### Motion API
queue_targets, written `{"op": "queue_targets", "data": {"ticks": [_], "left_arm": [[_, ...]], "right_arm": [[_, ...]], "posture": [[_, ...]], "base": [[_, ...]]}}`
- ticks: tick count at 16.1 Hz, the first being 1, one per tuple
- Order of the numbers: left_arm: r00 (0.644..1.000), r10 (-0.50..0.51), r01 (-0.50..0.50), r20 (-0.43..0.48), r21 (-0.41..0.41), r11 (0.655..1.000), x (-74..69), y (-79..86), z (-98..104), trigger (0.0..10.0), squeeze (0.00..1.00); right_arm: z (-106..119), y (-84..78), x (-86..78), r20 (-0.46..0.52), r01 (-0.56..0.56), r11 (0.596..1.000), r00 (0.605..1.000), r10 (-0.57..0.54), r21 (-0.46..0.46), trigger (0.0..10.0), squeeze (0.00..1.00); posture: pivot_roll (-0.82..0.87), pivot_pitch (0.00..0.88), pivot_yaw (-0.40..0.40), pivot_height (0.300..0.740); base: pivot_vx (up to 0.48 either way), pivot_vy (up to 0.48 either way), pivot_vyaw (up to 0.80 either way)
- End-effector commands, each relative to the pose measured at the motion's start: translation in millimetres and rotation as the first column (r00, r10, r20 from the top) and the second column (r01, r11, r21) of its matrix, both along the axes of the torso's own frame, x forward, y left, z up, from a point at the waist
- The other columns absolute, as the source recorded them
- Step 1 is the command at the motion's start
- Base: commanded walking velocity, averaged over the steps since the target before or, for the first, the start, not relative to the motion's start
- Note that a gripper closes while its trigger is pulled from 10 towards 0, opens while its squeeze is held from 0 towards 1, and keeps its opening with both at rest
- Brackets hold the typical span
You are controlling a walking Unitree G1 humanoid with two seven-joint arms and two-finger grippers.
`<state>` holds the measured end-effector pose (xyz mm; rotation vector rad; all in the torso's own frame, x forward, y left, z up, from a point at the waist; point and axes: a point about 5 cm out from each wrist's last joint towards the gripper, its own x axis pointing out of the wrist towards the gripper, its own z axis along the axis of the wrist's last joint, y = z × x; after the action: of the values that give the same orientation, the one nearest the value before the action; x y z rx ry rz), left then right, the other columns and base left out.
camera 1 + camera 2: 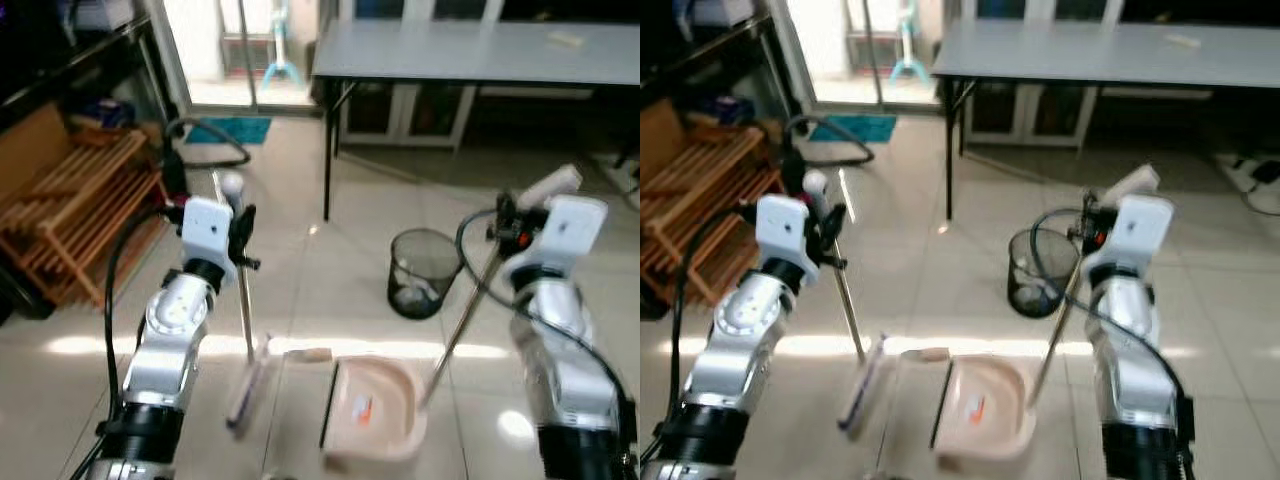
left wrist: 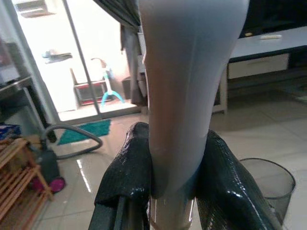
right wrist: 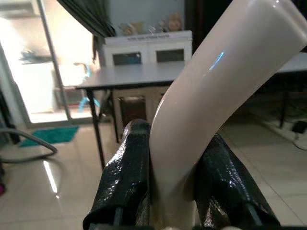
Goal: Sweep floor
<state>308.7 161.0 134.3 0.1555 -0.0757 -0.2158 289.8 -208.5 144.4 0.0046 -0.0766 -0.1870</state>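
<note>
Shelving of slatted wood [image 1: 75, 205] stands at the far left, one unit, with one grey vacuum hose [image 1: 215, 135] curled on the floor beside a teal mat [image 1: 232, 129]. Next comes the left gripper [image 1: 238, 225], its fingers [image 2: 125, 177] clamped on the pale grip of the one broom handle [image 1: 243, 290]; the shaft runs down to the broom head [image 1: 247, 385], which lies on the tiled floor [image 1: 330, 280] just left of the single pink dustpan [image 1: 375, 410]. The dustpan rests flat on the tiles between the two arms, its metal pole [image 1: 462, 325] rising at a slant to the right gripper [image 1: 512, 215], whose fingers [image 3: 129, 177] are closed around the cream curved handle [image 3: 211, 100]. One black mesh wastebasket [image 1: 420, 272] stands behind the dustpan, near the pole. Beyond it is one grey desk [image 1: 470, 50] on black legs, a white cabinet [image 1: 400, 110] behind.
</note>
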Motion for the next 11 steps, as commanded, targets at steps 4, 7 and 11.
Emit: {"op": "queue_targets", "data": {"ticks": [4,7,11], "left_arm": [[0.999,0.035,-0.036,0.032,0.036,0.999,-2.7,9.1,-0.4,10.0,0.0],[0.999,0.032,-0.034,0.04,0.04,0.999,-1.8,8.7,-0.4,10.0,0.0],[0.998,0.034,-0.036,0.048,0.047,0.998,-1.7,8.7,0.4,10.0,0.0]], "right_arm": [[-0.6,5.1,5.1,0.036,0.009,0.998,0.999,-0.007,-0.06,10.0,0.0],[1.0,6.8,7.2,0.061,0.01,0.998,0.998,-0.006,-0.069,10.0,0.0],[2.0,8.0,9.4,0.079,0.013,0.997,0.997,-0.007,-0.073,10.0,0.0]], "posture": [[0.02,0.012,0.04,0.74],[0.02,0.008,0.04,0.74],[0.02,0.003,0.038,0.74]], "base": [[0.344,0.0,0.0],[0.361,0.0,0.0],[0.363,0.0,0.0]]}}
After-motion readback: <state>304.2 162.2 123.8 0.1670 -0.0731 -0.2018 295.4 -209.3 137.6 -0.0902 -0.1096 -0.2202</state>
